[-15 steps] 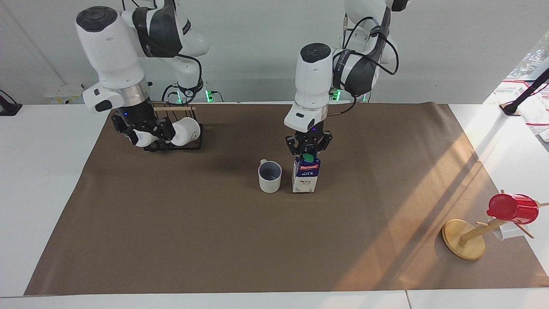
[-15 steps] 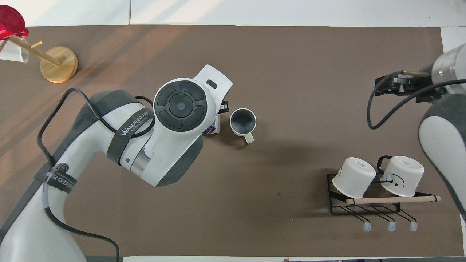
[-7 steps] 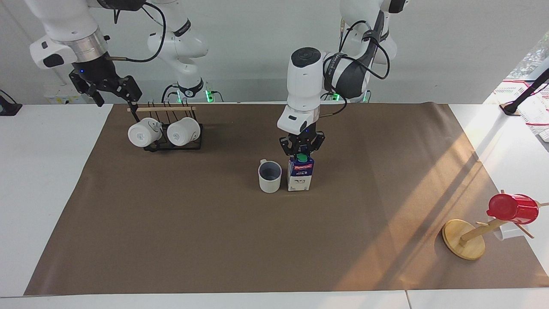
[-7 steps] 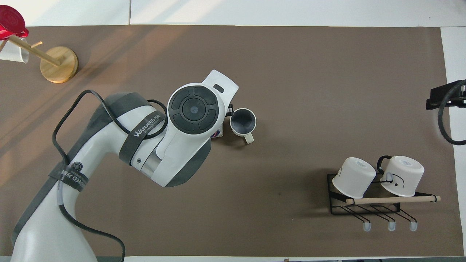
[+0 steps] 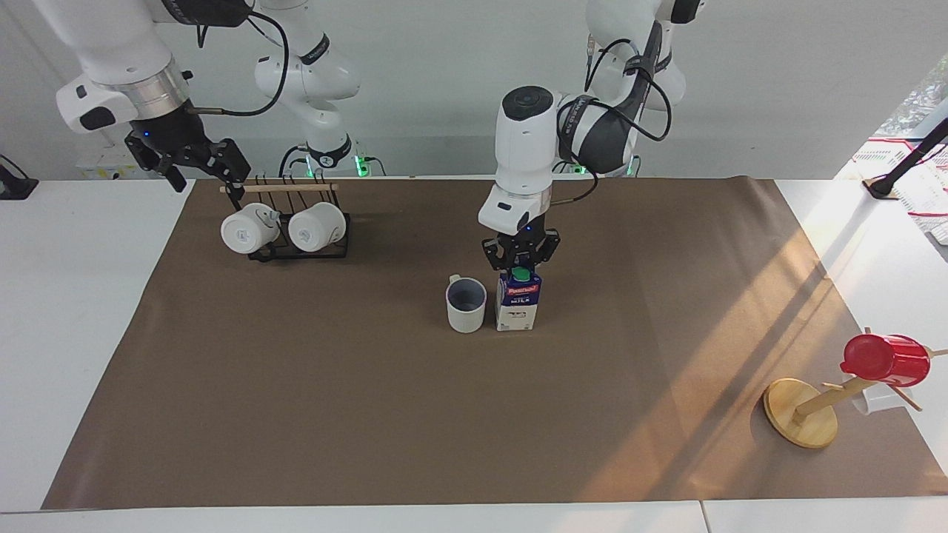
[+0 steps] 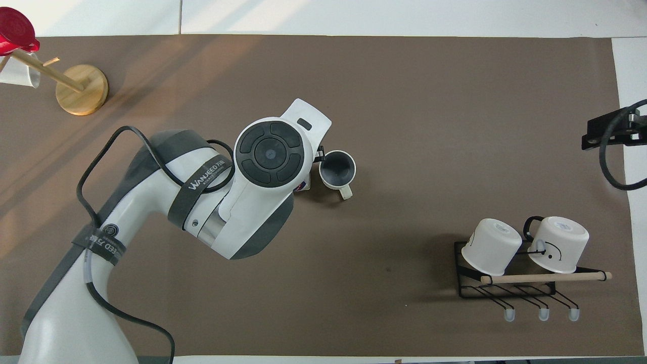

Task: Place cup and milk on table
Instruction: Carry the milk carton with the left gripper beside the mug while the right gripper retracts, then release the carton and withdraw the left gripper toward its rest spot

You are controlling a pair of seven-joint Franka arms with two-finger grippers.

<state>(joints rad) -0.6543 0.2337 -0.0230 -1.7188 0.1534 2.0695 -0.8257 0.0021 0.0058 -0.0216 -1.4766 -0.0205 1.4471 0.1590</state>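
Milk stands upright on the brown paper of the bench, about mid-bench, with the left claw directly on top of it, fingers clenched on the carton's gable ridge just by the round green cap. In the overhead view the left arm's wrist covers nearly all of the carton, leaving only a sliver of it showing. Taking the milk as the landmark: the cup sits upright just beside it, toward the right arm's end of the bench, the two close together though whether they touch cannot be told; its grey-blue inside faces up and its small handle points toward the robots. Well apart from the milk, nearer the robots and toward the right arm's end, a black wire rack with a wooden rail carries two white mugs lying tilted. The right claw hangs in the air above the bench edge by that rack, released and holding nothing. Well away from the milk, toward the left arm's end, a wooden mug tree holds a red cup.
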